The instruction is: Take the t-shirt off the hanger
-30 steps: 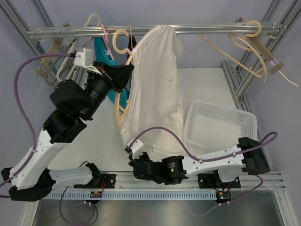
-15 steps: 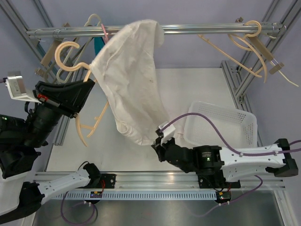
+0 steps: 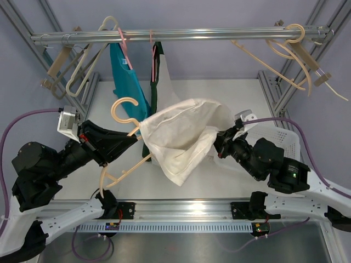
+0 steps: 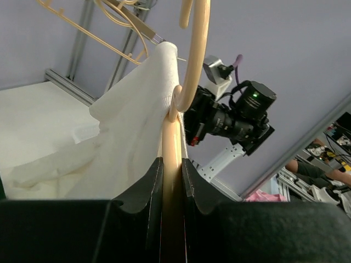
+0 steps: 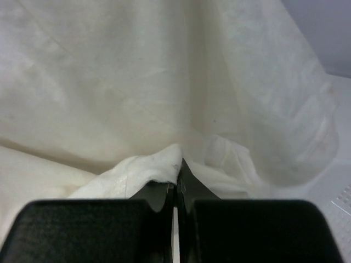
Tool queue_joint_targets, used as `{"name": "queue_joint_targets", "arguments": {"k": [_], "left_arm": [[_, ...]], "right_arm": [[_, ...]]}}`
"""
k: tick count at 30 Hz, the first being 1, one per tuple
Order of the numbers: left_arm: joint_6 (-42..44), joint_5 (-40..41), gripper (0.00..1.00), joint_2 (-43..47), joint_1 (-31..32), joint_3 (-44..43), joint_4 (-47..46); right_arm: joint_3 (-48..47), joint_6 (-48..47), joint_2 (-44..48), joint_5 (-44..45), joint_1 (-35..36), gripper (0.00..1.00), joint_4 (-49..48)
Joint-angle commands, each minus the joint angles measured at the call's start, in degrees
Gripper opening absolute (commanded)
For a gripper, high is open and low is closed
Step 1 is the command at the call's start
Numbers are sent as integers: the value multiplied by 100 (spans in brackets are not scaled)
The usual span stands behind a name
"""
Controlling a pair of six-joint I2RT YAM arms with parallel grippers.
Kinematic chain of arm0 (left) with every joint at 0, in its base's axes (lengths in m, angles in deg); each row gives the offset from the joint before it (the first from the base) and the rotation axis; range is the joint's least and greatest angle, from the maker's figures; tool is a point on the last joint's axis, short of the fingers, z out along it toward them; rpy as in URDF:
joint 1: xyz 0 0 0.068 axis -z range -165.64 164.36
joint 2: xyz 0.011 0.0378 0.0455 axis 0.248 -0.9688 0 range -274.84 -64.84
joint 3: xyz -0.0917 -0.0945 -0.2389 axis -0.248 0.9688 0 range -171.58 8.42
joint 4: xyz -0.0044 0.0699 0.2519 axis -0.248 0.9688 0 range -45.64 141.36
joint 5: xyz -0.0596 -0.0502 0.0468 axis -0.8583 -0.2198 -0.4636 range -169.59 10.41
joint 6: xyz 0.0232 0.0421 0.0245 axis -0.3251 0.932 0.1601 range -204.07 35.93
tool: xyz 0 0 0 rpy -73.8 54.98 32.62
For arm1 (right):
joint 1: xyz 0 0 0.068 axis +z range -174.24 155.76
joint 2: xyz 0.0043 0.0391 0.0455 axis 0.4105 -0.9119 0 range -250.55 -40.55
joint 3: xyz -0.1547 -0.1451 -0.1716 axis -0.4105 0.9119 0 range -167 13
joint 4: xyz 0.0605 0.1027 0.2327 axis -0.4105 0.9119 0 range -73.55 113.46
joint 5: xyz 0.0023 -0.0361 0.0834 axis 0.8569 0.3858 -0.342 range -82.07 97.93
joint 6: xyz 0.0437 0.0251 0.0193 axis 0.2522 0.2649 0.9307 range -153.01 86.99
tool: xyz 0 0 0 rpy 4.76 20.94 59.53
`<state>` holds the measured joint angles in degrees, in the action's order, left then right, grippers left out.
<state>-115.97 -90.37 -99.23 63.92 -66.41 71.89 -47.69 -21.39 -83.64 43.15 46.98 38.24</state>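
Cloth fills the right wrist view: the right end effector (image 5: 175, 176) has its jaws pinched tight on a fold of the white t-shirt (image 5: 137, 82), and little else can be read there. The left wrist view shows what that one cannot. The left end effector (image 4: 171, 167) is closed narrowly on the cream hanger (image 4: 174, 137) just below its hook, with the shirt draped against the hanger's far side and the right arm beyond.

Only the top view gives the layout. Hanger and shirt are off the rail (image 3: 219, 34), held in the air between the two arms above the counter (image 3: 241, 98). The shirt is bunched and stretched from the hanger's shoulder across to the right end effector (how much of it sits on the hanger's arms I cannot tell).

A teal garment (image 3: 123, 71) and a dark green garment (image 3: 157, 66) hang from the rail just behind the hanger's hook. The white basket (image 3: 288, 145) lies close behind the right arm, and spare hangers (image 3: 285, 55) crowd the rail's right end. The counter's far middle is open
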Motion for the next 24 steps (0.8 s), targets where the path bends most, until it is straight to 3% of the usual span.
{"name": "queue_joint_targets", "arguments": {"k": [1, 5, 6, 8, 9, 13, 18, 24], "left_arm": [[-273, -574, 0, 292, -8, 64, -442], [-431, -731, 0, 503, -8, 231, -441], [-475, -802, 0, 495, -8, 240, -433], [-606, -960, 0, 486, -8, 276, -433], [-642, -995, 0, 486, -8, 302, -433], [-712, -1048, 0, 539, -8, 337, -441], [-826, -1031, 0, 618, -8, 363, -441], [-914, -680, 0, 741, -8, 469, -485]], "right_arm": [[293, -572, 2, -754, -275, 0, -411], [829, -608, 301, -1332, -644, 2, -1034], [926, -573, 310, -1421, -723, 18, -1079], [953, -538, 214, -1667, -925, 39, -1175], [1006, -503, 100, -1807, -987, 56, -1246], [1269, -441, -147, -3000, -1224, 85, -1974], [1428, -415, -357, -3890, -1312, 92, -3082], [2068, 226, -507, -4777, -1321, 76, -4733]]}}
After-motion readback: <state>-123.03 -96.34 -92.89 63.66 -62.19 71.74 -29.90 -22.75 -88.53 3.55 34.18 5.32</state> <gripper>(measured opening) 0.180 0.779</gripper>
